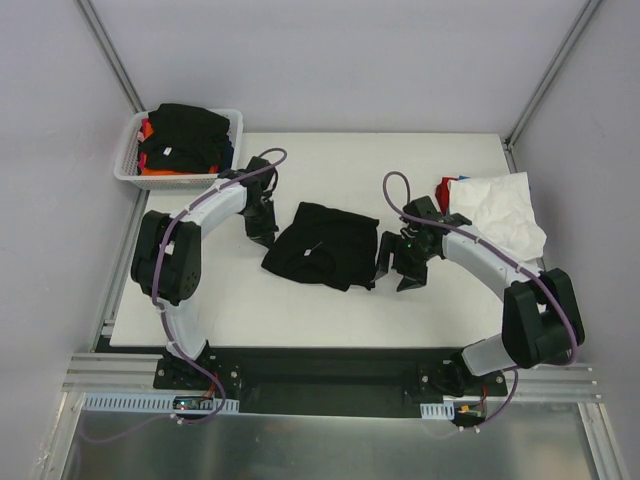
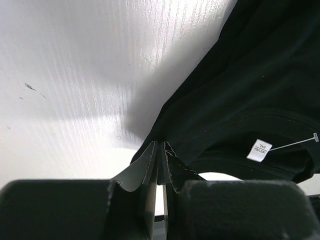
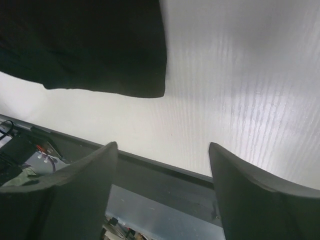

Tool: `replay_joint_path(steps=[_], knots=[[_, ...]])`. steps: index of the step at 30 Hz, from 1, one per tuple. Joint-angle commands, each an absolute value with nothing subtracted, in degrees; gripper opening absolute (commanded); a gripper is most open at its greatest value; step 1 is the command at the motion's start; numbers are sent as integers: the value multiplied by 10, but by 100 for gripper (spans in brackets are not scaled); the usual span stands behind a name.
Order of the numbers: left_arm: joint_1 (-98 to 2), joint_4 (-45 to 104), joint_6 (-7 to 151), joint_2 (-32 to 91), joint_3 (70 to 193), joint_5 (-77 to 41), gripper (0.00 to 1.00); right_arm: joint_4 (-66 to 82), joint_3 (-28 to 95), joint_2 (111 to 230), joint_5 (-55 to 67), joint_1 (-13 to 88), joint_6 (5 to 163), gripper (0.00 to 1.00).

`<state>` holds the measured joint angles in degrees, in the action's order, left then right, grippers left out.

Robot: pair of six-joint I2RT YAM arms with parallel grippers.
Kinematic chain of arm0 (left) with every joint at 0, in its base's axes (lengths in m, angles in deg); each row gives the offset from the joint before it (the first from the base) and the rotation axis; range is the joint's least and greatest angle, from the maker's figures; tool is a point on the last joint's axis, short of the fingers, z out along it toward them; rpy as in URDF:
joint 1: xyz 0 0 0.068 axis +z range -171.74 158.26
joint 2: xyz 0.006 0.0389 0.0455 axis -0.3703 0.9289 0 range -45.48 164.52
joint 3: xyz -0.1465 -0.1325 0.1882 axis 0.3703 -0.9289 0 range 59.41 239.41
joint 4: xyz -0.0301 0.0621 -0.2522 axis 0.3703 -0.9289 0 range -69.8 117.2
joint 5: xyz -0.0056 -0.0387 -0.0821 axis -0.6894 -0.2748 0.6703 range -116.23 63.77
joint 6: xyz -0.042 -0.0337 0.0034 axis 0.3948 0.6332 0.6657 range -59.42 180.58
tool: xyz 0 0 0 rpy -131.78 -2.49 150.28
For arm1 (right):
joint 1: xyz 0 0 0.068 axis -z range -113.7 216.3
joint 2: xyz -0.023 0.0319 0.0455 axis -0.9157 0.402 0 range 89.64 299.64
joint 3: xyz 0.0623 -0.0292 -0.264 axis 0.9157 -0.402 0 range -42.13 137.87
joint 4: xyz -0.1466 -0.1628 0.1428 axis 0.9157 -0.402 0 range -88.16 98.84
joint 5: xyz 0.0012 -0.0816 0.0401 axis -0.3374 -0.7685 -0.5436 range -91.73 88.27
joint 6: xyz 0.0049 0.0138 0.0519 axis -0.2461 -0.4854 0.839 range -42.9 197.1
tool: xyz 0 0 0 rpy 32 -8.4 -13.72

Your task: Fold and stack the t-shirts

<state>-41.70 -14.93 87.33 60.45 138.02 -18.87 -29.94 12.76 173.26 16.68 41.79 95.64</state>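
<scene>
Black cloth lies fairly flat, folded over, in the middle of the white table (image 1: 340,170). It is the black t-shirt (image 1: 322,245). The left gripper (image 1: 262,232) is at the shirt's left edge. In the left wrist view its two jaws are pressed tight together, with the edge of the shirt beneath them. A small white tag (image 2: 260,150) shows inside the shirt's neck.

The right gripper (image 1: 392,265) sits just beside the shirt's right edge. Its jaws are spread wide apart and hold nothing. In the right wrist view a corner of the black shirt lies flat on the table, a little way from the fingers (image 3: 90,180).

A white t-shirt (image 1: 500,215) lies loose at the far right of the table, with a red t-shirt (image 1: 445,188) poking out beside it. At the far left corner a white basket (image 1: 125,165) holds a heap of shirts (image 1: 185,135), black on top and orange underneath.
</scene>
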Motion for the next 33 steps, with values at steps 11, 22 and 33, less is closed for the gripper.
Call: replay_joint_path(steps=[11, 22, 33], knots=[[-386, -141, 858, 654, 1452, -188, 74, -246, 103, 1748, 243, 492, 895, 96], [-369, -95, 850, 752, 1501, -91, 75, -176, 149, 1886, 283, 532, 860, 96], [-414, -57, 867, 765, 1470, 11, 76, -108, 229, 2006, 333, 507, 917, 97]])
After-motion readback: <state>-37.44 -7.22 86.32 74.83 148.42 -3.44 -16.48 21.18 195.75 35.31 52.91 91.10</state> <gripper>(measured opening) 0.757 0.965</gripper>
